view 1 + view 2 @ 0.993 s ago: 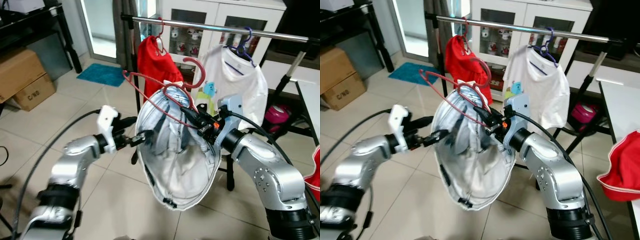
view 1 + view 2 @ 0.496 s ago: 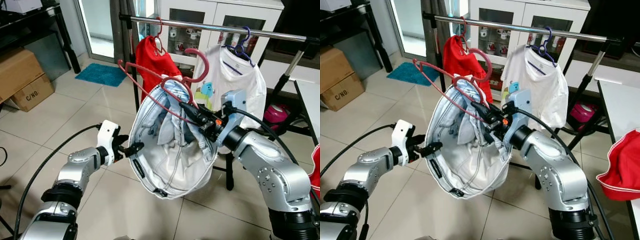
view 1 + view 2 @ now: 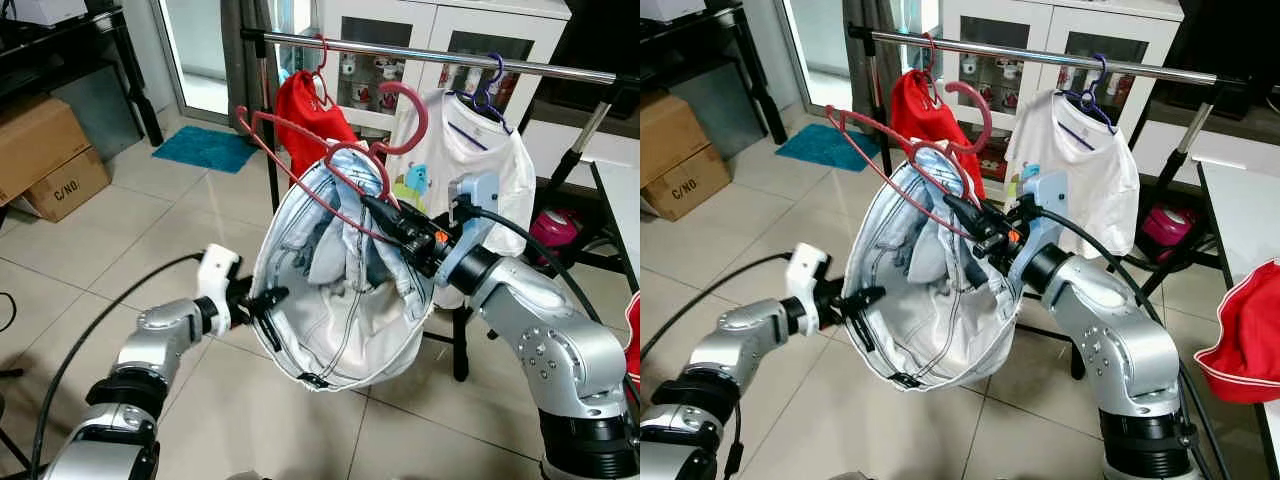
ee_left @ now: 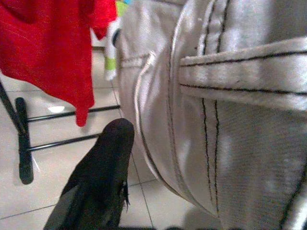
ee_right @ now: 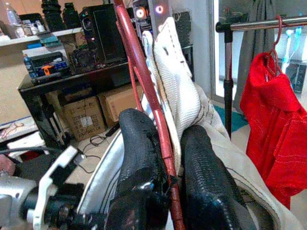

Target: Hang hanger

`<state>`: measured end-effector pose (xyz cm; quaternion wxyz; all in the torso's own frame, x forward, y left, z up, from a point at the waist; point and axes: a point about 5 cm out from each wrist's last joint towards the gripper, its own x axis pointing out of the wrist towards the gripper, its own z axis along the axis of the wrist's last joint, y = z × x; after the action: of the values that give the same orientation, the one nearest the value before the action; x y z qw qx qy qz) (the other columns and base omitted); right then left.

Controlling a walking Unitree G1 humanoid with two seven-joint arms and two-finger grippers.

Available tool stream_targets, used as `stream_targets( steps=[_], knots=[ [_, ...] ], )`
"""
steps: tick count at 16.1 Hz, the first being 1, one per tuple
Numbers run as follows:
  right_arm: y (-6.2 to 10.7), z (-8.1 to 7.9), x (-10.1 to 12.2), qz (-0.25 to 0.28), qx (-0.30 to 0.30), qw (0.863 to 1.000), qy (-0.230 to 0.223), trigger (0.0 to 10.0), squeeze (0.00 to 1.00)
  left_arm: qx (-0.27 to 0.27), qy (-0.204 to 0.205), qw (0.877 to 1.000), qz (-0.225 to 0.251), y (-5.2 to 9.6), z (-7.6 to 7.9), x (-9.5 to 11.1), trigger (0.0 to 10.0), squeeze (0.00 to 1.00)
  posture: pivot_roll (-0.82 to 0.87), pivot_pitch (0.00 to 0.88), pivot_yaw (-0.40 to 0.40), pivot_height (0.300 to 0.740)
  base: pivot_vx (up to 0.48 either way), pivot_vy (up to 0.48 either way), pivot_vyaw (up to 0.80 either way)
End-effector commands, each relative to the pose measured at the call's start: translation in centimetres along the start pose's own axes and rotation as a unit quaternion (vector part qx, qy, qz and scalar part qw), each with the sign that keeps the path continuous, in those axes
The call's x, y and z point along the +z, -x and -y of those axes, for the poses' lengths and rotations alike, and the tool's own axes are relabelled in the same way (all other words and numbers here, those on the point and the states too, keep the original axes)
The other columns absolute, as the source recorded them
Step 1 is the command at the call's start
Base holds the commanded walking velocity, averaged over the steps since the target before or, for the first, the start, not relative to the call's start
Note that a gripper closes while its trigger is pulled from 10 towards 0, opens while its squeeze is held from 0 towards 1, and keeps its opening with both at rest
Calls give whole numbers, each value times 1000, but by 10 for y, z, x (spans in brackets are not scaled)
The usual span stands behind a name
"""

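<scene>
Background. Red shirt (image 3: 312, 125) and white printed T-shirt (image 3: 470, 170) on their own hangers; white glass-door cabinet (image 3: 440, 40) behind them. Cardboard boxes (image 3: 45, 155) beneath a black shelf unit (image 3: 70, 45), robot's left. Teal mat (image 3: 208, 149) on the tiled floor (image 3: 130, 240). Pink bag (image 3: 553, 235), robot's right.

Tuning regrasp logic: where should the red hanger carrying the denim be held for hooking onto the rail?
Probably the straight arm just below the hook, where the right gripper clamps the red hanger, approached from the robot's side. That leaves the hook free, facing the rail.
</scene>
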<state>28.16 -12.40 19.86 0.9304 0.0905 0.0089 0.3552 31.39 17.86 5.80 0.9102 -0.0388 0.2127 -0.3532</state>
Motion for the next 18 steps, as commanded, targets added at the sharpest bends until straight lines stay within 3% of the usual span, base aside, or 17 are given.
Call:
stream_targets(
  steps=[1,7,11,14,15,18],
  knots=[
    [0,-5,19,38,16,999,14,0,0,5,-13,1000,-5,0,-1,0,0,0,-161,0,6,740,0,0,0],
    [0,-4,21,45,15,999,0,0,0,101,7,995,-25,9,-20,-6,0,0,-162,0,2,740,0,0,0],
    [0,-3,21,55,10,998,-21,0,0,117,7,993,-26,12,-24,-7,0,0,-160,0,0,740,0,0,0],
    [1,-2,21,78,6,994,-75,0,0,127,10,991,-27,14,-27,-8,0,0,-161,0,0,740,0,0,0],
    [3,0,23,97,10,988,-122,0,0,134,15,990,-28,17,-29,-10,0,0,-163,0,1,740,0,0,0],
    [7,3,28,134,13,972,-193,0,0,138,24,989,-34,21,-32,-15,0,0,-167,0,3,740,0,0,0]
  ],
)
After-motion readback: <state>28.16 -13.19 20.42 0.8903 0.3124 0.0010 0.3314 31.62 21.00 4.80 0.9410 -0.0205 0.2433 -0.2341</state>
